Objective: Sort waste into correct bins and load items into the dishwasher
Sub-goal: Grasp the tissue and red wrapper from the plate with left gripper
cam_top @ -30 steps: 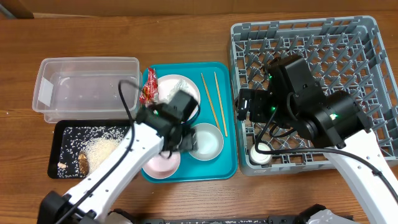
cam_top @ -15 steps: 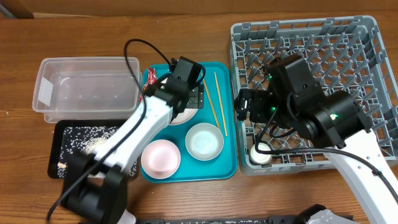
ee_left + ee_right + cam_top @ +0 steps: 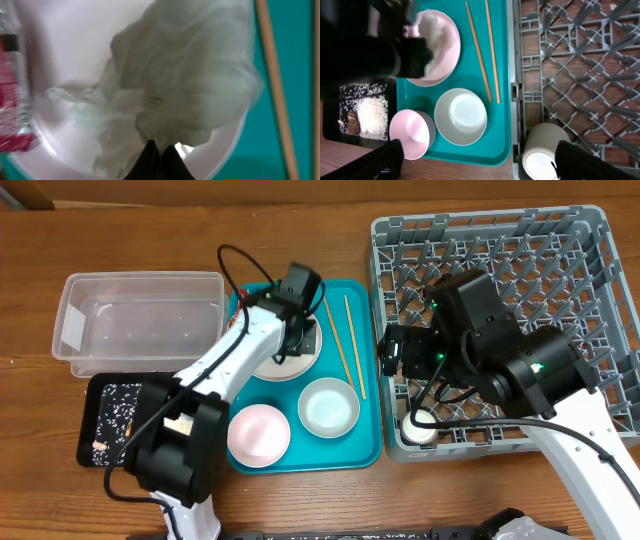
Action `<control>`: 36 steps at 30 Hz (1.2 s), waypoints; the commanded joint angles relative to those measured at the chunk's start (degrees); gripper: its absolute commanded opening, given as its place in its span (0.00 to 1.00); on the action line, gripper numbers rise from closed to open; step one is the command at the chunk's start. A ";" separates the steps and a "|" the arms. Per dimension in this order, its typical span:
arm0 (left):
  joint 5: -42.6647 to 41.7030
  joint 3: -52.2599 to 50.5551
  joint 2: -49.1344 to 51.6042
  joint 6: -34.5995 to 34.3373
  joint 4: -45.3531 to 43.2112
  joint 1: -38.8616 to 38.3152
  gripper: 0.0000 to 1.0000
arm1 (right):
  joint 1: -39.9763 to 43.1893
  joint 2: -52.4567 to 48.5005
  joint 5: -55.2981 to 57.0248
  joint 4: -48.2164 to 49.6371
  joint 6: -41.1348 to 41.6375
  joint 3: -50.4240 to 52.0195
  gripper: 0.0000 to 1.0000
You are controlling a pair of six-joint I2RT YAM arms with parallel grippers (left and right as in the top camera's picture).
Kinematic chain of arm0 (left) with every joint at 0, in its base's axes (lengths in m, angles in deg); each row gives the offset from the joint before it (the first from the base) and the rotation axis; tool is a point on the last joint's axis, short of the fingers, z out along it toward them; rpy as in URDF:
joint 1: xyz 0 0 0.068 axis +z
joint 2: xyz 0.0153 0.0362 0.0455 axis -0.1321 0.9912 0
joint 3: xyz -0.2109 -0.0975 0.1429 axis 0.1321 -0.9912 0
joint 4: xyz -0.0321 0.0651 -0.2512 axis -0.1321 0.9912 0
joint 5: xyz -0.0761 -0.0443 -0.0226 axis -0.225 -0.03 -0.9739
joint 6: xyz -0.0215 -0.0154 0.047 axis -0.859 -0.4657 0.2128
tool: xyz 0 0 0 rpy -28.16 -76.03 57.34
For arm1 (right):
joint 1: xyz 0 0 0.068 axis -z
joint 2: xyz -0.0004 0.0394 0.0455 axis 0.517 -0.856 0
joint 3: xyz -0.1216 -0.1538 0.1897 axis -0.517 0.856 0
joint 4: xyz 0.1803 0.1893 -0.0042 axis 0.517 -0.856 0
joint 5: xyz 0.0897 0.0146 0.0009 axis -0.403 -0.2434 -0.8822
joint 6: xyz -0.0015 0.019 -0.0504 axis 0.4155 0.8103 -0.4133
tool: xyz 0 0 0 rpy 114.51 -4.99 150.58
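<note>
The left fingers (image 3: 146, 162) were pressed together at the bottom centre of the left wrist view. They pinched the lower edge of the crumpled white napkin (image 3: 190, 85). The napkin lay on the large white plate (image 3: 75, 45), and the red wrapper (image 3: 15, 105) lay at the left edge of this view, partly over the plate's rim. In the overhead view the left arm reached over this plate (image 3: 300, 365), in the upper half of the teal tray (image 3: 365, 442).

The two chopsticks (image 3: 346, 345) lay side by side on the tray, just to the right of the large plate. Below them stood the grey-white bowl (image 3: 329, 406), and the pinkish bowl (image 3: 258, 434) was beside it on its left.

The right fingers (image 3: 385, 160) were spread wide and held nothing; they appeared in the two bottom corners of the right wrist view. They hung over the border between the tray and the grey dish rack (image 3: 520, 250). The small white cup (image 3: 420, 426) was inside the rack, at its lower left corner.

At the left of the overhead frame the clear tub (image 3: 140, 315) stood on the desk (image 3: 300, 240). The black tray (image 3: 100, 425) lay just below it and carried the rice scraps (image 3: 370, 112).
</note>
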 commanded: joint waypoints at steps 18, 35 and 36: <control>-0.76 12.28 -3.34 0.72 13.18 24.83 0.78 | 0.09 0.15 0.07 -0.33 -0.37 -1.01 1.00; 19.21 10.84 6.64 0.35 7.54 4.50 0.64 | 0.09 -0.22 0.04 0.96 -0.35 -0.22 1.00; 19.23 10.84 7.91 -0.15 7.15 4.98 0.63 | 0.09 -0.24 0.04 0.96 -0.35 -0.09 1.00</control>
